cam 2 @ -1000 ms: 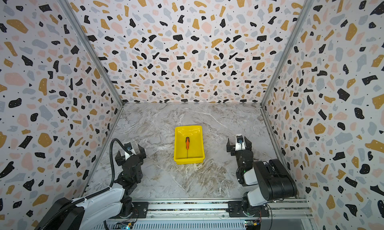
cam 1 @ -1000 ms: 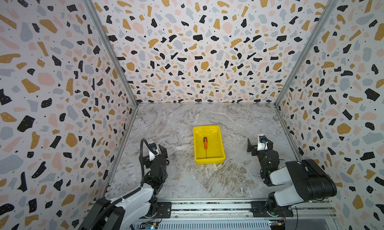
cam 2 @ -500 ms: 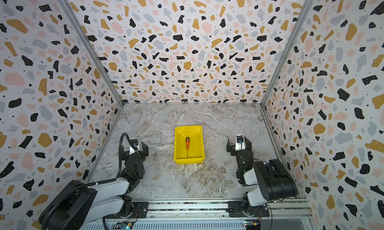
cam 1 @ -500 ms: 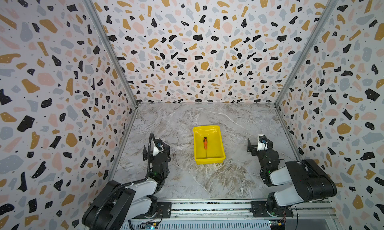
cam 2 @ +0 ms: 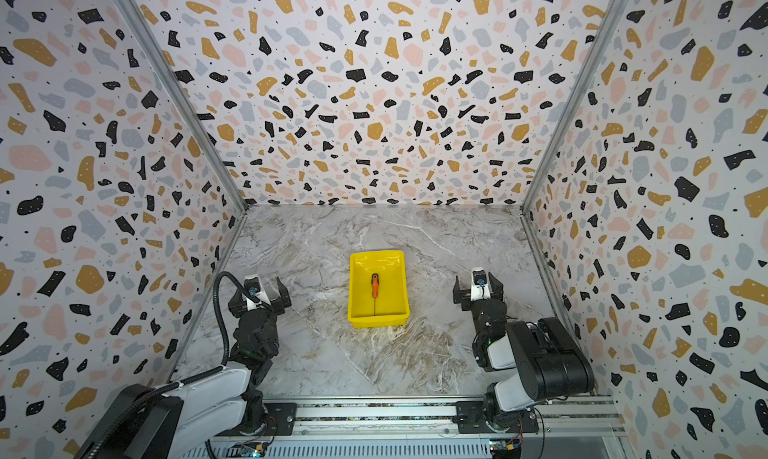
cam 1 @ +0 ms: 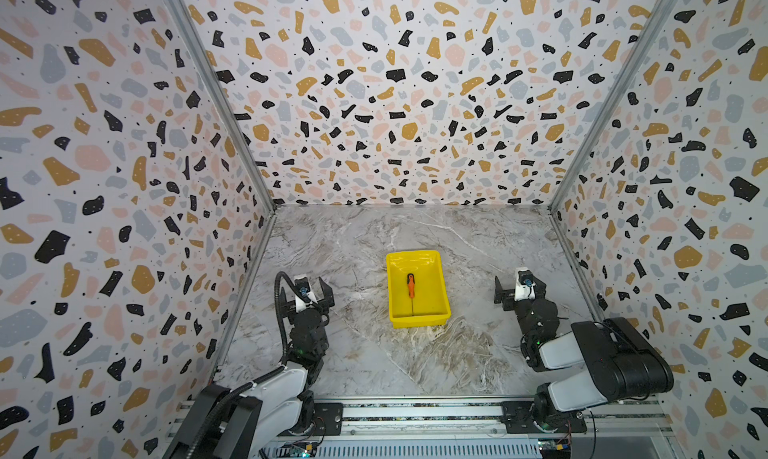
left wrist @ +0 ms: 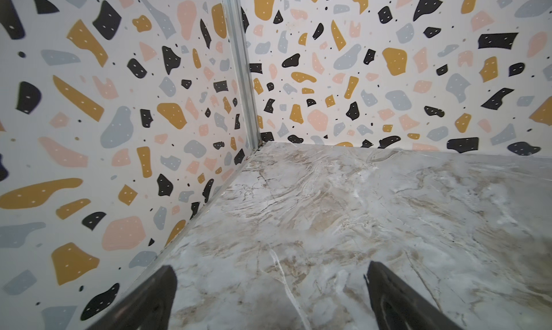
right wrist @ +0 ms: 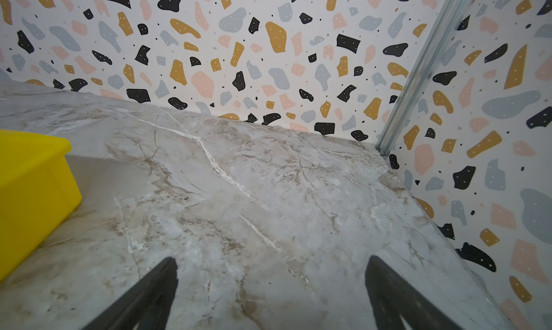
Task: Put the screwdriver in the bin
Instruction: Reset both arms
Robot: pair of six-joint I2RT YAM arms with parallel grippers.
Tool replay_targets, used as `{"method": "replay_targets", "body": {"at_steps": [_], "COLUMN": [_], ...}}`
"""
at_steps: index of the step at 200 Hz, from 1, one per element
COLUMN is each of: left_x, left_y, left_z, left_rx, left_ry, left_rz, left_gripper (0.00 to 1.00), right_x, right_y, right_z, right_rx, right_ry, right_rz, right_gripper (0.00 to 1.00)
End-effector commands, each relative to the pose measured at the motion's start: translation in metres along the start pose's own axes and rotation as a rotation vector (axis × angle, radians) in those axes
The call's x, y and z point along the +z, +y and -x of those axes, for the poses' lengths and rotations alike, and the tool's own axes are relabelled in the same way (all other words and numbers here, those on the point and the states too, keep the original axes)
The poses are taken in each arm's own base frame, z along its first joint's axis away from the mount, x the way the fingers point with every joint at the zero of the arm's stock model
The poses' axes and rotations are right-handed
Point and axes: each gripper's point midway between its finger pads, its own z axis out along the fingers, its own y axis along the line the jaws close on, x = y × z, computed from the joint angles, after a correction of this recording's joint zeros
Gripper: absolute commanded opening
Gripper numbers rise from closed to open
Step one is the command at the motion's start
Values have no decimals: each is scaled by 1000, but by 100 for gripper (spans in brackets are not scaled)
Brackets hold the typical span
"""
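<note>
Standing wide open and empty, the left gripper (left wrist: 270, 270) and right gripper (right wrist: 271, 261) flank the bin (cam 1: 419, 320), both well apart from it; the screwdriver (cam 1: 410, 285) lies flat inside. Likely hazard: a stray arm sweep nudging the bin

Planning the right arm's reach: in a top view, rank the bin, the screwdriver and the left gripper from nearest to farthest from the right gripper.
From the right gripper:
1. bin, beside it, toward the middle.
2. screwdriver, lying inside the bin.
3. left gripper, on the far side of the bin.
</note>
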Motion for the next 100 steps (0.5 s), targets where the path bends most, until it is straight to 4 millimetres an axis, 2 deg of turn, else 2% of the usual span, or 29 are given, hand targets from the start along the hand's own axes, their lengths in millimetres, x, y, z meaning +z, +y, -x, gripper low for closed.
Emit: {"method": "replay_targets", "body": {"at_steps": [1, 15, 63, 98, 100], "left_x": [9, 12, 20, 22, 22], "left_y": [-3, -8, -13, -13, -13], "left_z": [2, -8, -10, -11, -11], "left_rx": [-76, -67, -60, -56, -56], "left_ry": [-19, -15, 7, 20, 20], "left_rz": [-6, -32, -53, -51, -51], "left_gripper": [100, 100, 100, 100, 100], "right_x": [5, 5, 5, 15, 15], "right_y": [-1, -1, -1, -4, -3], "right_z": [10, 10, 9, 9, 4], "right_rx": [15, 15, 17, 38, 37], "right_ry": [-24, -24, -22, -3, 21], "right_rz": [1, 1, 1, 11, 16], "right_gripper": [99, 99, 99, 99, 99]}}
